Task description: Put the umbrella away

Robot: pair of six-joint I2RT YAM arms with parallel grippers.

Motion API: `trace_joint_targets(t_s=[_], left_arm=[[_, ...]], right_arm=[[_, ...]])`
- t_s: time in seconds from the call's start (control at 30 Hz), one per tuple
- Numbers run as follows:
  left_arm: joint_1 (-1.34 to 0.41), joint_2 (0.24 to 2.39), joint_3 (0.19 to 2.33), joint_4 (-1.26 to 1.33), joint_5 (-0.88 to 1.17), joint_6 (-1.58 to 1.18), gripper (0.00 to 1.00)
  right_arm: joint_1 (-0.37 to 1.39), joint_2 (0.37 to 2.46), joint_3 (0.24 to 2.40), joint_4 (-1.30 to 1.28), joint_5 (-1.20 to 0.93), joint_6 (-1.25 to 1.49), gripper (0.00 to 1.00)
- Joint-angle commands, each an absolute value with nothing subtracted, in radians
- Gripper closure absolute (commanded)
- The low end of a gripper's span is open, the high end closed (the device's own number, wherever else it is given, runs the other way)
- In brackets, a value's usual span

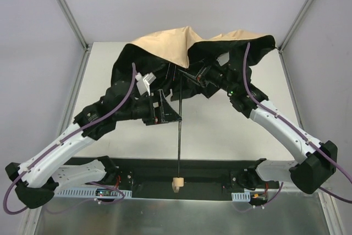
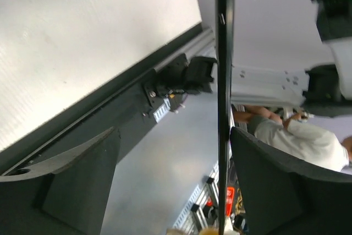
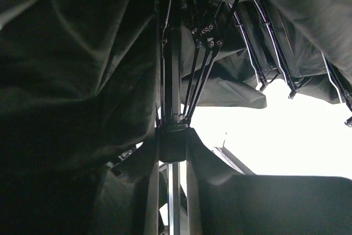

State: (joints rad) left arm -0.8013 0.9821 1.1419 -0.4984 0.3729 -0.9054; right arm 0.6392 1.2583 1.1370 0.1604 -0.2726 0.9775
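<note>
The umbrella (image 1: 176,48) is held up half-collapsed over the back of the table, beige fabric on top and black lining spilling to both sides. Its thin dark shaft (image 1: 180,136) runs toward me and ends in a pale knob (image 1: 177,183) over the base rail. My left gripper (image 1: 171,111) is open around the shaft. In the left wrist view the shaft (image 2: 223,97) passes between the fingers (image 2: 82,185), close to the right-hand one, unclamped. My right gripper (image 1: 197,75) is under the canopy, shut on the umbrella's black runner (image 3: 173,144) where the ribs (image 3: 201,75) meet.
The white table (image 1: 236,136) is bounded by metal frame posts (image 1: 69,12) at the back corners. A black base rail (image 1: 209,170) crosses the near edge. A person in a pale top (image 2: 300,138) shows beyond the table in the left wrist view.
</note>
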Motion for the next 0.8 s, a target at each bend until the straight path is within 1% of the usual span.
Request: trace_joint_targets(t_s=[0.0,0.07,0.17,0.33,0.37,0.4,0.5,0.57,0.6,0.67,0.77], left_arm=[[-0.882,0.868,1.063,-0.388,0.308,-1.017,0.2],[-0.923,0.865,1.048,-0.351,0.311,-1.04,0.2],[-0.989,0.885,1.028,-0.336,0.29,-1.046,0.26],[-1.006,0.9,1.008,-0.293,0.302,-1.016,0.27],[-1.005,0.902,1.011,-0.295,0.293,-0.997,0.31],[-1.005,0.902,1.006,-0.295,0.287,-0.979,0.38],[-0.979,0.899,0.989,-0.304,0.264,-0.948,0.71],[-0.898,0.899,0.988,-0.304,0.278,-0.928,0.96],[-0.837,0.903,0.995,-0.302,0.307,-0.91,1.0],[-0.708,0.929,1.034,-0.302,0.35,-0.838,1.0],[-0.537,1.027,1.15,-0.302,0.44,-0.752,1.0]], right_arm=[[0.626,1.246,1.201,0.247,-0.328,0.939,1.0],[0.624,1.268,1.213,0.25,-0.333,0.93,1.0],[0.623,1.301,1.261,0.244,-0.325,0.907,1.0],[0.606,1.364,1.359,0.198,-0.313,0.848,1.0],[0.601,1.38,1.379,0.19,-0.313,0.841,1.0],[0.594,1.396,1.406,0.181,-0.311,0.833,1.0],[0.566,1.449,1.501,0.124,-0.313,0.809,1.0],[0.552,1.48,1.57,0.066,-0.318,0.792,1.0],[0.548,1.492,1.616,0.028,-0.322,0.781,1.0],[0.548,1.526,1.669,-0.065,-0.345,0.77,1.0],[0.615,1.514,1.596,-0.08,-0.368,0.798,1.0]])
